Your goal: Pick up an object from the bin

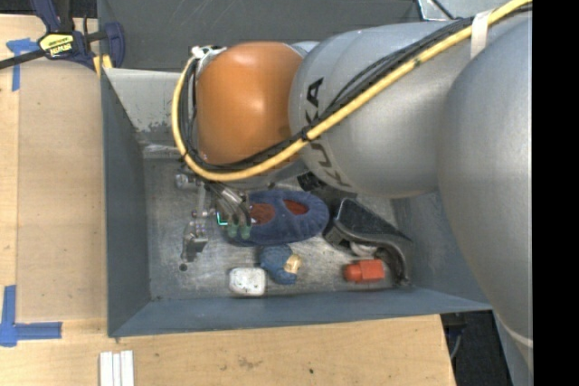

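- While my claw (215, 212) hangs low over the floor of the bin (122, 221), the thing nearest it is a blue soft toy (288, 220) with red patches. The toy lies about mid-floor, and my claw sits at its 9 o'clock end.
- I cannot tell whether my claw is released, clenched or grasping anything, because my own orange cover (242, 99) at 12 o'clock hides most of it.
- A small green bit (237, 233) shows right where the claw meets the toy's 9 o'clock end. I cannot tell whether it belongs to the toy.
- At 6 o'clock from the toy, just beside it, lies a small blue piece (277, 270) with a tan tip.
- At 7 o'clock from the toy, near the bin's front wall, lies a white lump (246, 282), close to the small blue piece.
- At 3 o'clock from the toy, a black curved piece (373, 232) rests beside it.
- At 4 o'clock from the toy, a red block (365, 271) sits against the black curved piece's lower end.
- A yellow cable (237, 169) loops round the orange cover's lower rim, just above my claw.
- The bin's wall at 9 o'clock stands well apart from my claw, with bare grey floor between.
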{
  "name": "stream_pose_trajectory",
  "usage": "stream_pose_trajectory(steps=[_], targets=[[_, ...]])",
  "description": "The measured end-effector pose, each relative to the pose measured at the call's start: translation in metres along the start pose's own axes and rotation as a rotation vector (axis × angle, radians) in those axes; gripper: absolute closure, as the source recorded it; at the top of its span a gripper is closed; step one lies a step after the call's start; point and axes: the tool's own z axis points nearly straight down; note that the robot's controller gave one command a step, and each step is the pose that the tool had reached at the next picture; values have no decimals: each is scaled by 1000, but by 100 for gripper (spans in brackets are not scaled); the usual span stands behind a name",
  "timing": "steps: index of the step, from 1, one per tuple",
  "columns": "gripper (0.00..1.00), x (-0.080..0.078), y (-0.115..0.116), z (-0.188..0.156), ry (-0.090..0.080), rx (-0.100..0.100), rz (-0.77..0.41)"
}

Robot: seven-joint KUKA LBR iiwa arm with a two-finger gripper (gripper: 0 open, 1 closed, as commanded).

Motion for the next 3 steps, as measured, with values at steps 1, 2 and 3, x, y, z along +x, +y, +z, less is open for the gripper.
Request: stream_pose_trajectory(steps=[1,2,3], targets=[[0,-17,-100,99,-15,-3,-9],[0,4,-141,105,-28,-10,-41],[0,-22,-188,105,-18,-6,-128]])
